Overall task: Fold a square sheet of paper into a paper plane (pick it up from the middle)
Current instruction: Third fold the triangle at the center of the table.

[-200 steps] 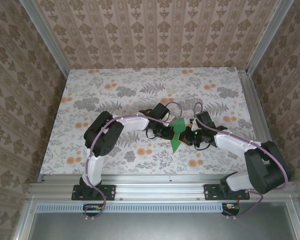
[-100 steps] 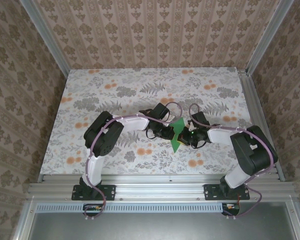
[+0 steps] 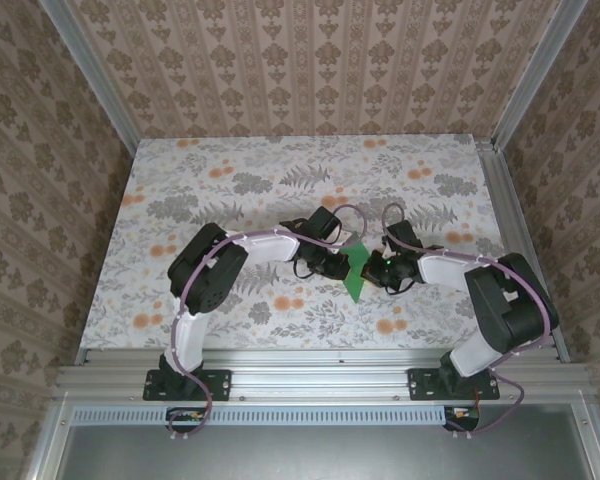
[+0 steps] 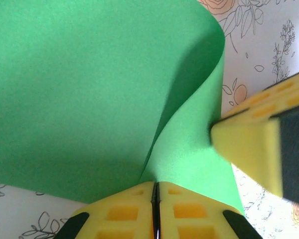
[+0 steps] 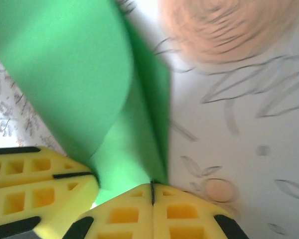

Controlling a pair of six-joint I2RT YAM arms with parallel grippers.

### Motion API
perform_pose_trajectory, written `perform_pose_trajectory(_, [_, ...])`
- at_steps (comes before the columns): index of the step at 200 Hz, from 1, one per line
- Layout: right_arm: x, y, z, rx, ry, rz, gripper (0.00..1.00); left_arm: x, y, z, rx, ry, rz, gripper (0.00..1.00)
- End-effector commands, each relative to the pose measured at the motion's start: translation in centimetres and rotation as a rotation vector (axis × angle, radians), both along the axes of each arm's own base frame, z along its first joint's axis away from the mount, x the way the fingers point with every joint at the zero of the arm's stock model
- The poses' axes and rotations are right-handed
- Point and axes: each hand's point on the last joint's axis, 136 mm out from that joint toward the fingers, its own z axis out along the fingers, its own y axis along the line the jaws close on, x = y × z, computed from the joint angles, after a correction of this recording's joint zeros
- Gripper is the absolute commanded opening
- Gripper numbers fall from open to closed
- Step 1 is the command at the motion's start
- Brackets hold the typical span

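Note:
The green square sheet of paper [image 3: 356, 270] is held up between the two arms near the middle of the table, bent into a curl. In the left wrist view the paper [image 4: 99, 89] curves upward from my left gripper [image 4: 155, 186], whose yellow pads are shut on its edge. The right gripper's yellow finger [image 4: 249, 149] shows at the right there. In the right wrist view my right gripper [image 5: 152, 188] is shut on another edge of the paper [image 5: 89, 79], with the left gripper's fingers [image 5: 35, 184] close by at the lower left.
The floral tabletop [image 3: 230, 180] stretches behind and to both sides of the arms. Patterned walls and aluminium rails [image 3: 520, 230] bound it on three sides. A metal rail with both arm bases [image 3: 310, 382] runs along the near edge.
The right arm's elbow has swung inward toward the centre, and the paper has turned and narrowed in the top view. Both grippers stay shut on it.

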Motion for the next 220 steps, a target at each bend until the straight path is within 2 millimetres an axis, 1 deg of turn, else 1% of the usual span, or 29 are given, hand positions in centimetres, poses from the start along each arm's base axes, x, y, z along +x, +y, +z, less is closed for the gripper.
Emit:
perform_pose_trajectory(1, [-1.6,-4.1,-2.1,-0.146,0.066,-0.085,0.03,-2.8,7.8,-8.2,0.371,0.084,0.024,0.1])
perform_pose_trajectory(18, [-1.7,-4.6,-2.0,-0.145,0.066,-0.09,0.03,-2.8,7.7,-8.2,0.366,0.085,0.025,0.1])
perform_pose_trajectory(26, [-1.5,-4.3,-1.5,-0.132,0.053,-0.08,0.03,-2.7,7.6,-8.1,0.365,0.082,0.026,0.1])
perform_pose_trajectory(40, [-1.1,-3.6,0.0,-0.086,0.011,-0.065,0.03,-2.7,7.7,-8.1,0.364,0.084,0.025,0.1])
perform_pose_trajectory(56, [-0.7,-2.5,2.5,-0.039,-0.052,-0.039,0.03,-2.7,7.5,-8.0,0.359,0.083,0.024,0.1])
perform_pose_trajectory(60, [-0.7,-2.3,2.8,-0.033,-0.056,-0.031,0.03,-2.7,7.5,-8.0,0.356,0.085,0.027,0.1])
perform_pose_trajectory(63, [-0.4,-2.1,3.9,-0.02,-0.089,-0.028,0.03,-2.7,7.4,-7.9,0.354,0.084,0.025,0.1])
perform_pose_trajectory(68, [-0.4,-1.6,4.6,-0.006,-0.107,-0.019,0.03,-2.7,7.5,-8.0,0.355,0.087,0.027,0.1])
perform_pose_trajectory(77, [-0.3,-0.9,5.2,0.028,-0.122,-0.014,0.03,-2.7,7.3,-8.0,0.35,0.088,0.025,0.1])
perform_pose_trajectory(88, [-0.1,0.1,5.4,0.069,-0.129,-0.006,0.03,-2.7,7.1,-8.0,0.345,0.09,0.024,0.1])
perform_pose_trajectory(99, [0.2,0.9,5.1,0.084,-0.127,-0.002,0.03,-2.7,7.0,-8.0,0.342,0.092,0.023,0.1])
perform_pose_trajectory(103, [0.3,1.2,5.2,0.092,-0.134,0.002,0.03,-2.6,7.0,-7.9,0.34,0.092,0.023,0.1])
perform_pose_trajectory(107, [0.3,1.4,4.4,0.091,-0.11,0.003,0.03,-2.6,7.0,-7.9,0.34,0.092,0.023,0.1])
perform_pose_trajectory(119, [0.9,2.1,3.9,0.109,-0.11,0.002,0.03,-2.6,7.0,-7.8,0.339,0.091,0.024,0.1])
perform_pose_trajectory(154, [2.1,2.6,2.5,0.095,-0.095,0.01,0.02,-2.8,7.1,-7.7,0.338,0.092,0.022,0.1])
perform_pose_trajectory(174, [2.4,1.9,1.6,0.042,-0.079,0.01,0.02,-2.9,7.1,-7.7,0.335,0.092,0.02,0.1])
perform_pose_trajectory(196, [2.3,-0.1,0.1,-0.052,-0.052,-0.01,0.02,-3.1,7.3,-7.8,0.34,0.093,0.02,0.1])
perform_pose_trajectory(220, [1.8,-2.0,-1.4,-0.117,-0.012,-0.032,0.02,-3.1,7.5,-7.9,0.343,0.095,0.025,0.1])
